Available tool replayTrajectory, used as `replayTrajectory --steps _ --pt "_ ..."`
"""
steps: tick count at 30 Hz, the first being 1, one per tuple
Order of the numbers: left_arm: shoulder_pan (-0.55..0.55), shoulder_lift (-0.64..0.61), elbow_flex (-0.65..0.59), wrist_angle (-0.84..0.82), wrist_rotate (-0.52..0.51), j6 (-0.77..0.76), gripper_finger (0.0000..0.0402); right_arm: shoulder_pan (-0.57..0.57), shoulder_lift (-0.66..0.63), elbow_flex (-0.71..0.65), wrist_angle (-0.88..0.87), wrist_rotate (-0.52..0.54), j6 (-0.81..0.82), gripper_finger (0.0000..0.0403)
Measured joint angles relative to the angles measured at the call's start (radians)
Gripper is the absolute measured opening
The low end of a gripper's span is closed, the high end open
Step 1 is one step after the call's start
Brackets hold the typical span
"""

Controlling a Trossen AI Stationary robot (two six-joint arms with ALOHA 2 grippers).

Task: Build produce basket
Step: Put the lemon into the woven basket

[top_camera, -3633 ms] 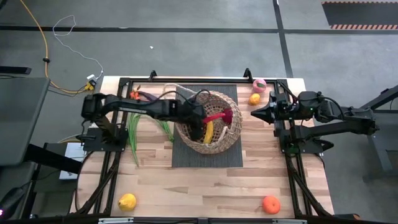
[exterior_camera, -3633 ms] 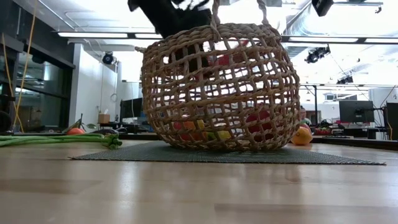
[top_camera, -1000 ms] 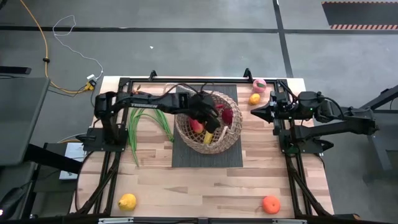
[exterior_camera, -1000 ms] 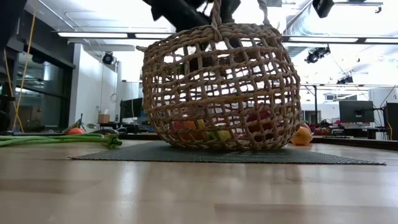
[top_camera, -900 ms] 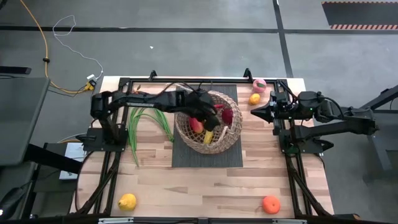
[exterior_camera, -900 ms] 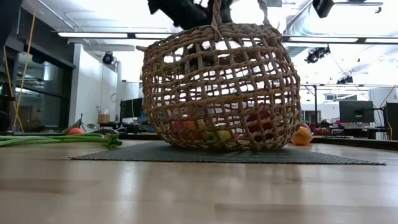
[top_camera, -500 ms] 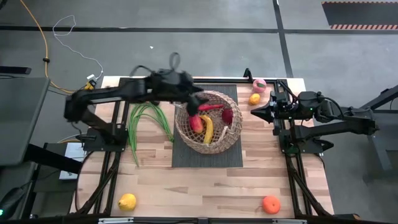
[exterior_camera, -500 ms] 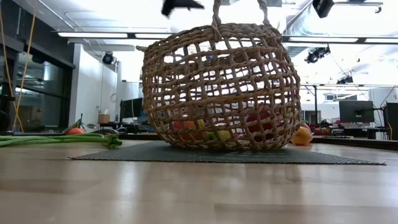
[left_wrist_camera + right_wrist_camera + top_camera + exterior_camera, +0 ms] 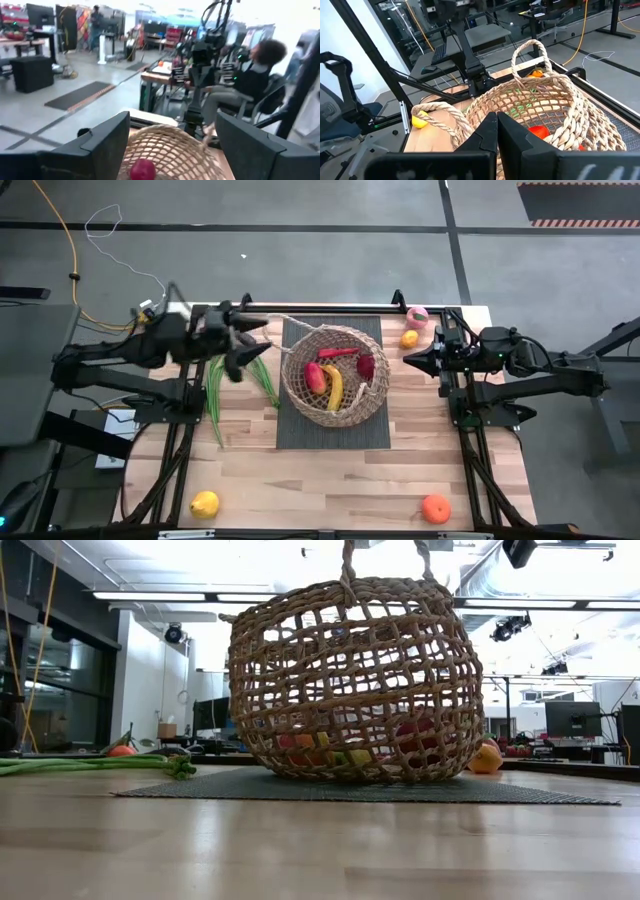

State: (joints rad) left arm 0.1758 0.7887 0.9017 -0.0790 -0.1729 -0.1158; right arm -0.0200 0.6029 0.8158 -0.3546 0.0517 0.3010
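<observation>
The tan wicker basket stands on a dark mat at mid-table. Inside lie a yellow banana, a red pepper and other red produce. Long green bean stalks lie on the wood to its left. My left gripper hovers open and empty above those stalks, left of the basket. In the left wrist view the basket shows between its fingers. My right gripper waits shut, just right of the basket.
A lemon lies near the front left corner and an orange near the front right. A small orange fruit and a pink fruit sit at the far right. Dark arm frames stand along both table sides.
My left gripper has come up out of the basket and drawn back toward the table's left edge, tipping up to point level, its fingers opening wider. The produce stays in the basket, which has not moved.
</observation>
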Motion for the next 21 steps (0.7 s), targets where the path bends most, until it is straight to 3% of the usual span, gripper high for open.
replayTrajectory --steps 7,16,19,21 --pt "-0.013 -0.208 -0.187 0.024 -0.018 -0.002 0.028 0.0 0.0 0.0 0.001 0.0 -0.014 0.0" --pt "-0.013 -0.238 -0.214 0.021 -0.018 0.067 0.0275 0.0 0.0 0.0 0.037 0.001 -0.027 0.0" --pt "-0.013 -0.228 -0.214 0.015 -0.014 0.073 0.0241 0.0 0.0 0.0 0.039 0.001 -0.04 0.0" --pt "-0.013 -0.226 -0.214 0.0 -0.006 0.086 0.0196 0.0 0.0 0.0 0.039 0.001 -0.04 0.0"
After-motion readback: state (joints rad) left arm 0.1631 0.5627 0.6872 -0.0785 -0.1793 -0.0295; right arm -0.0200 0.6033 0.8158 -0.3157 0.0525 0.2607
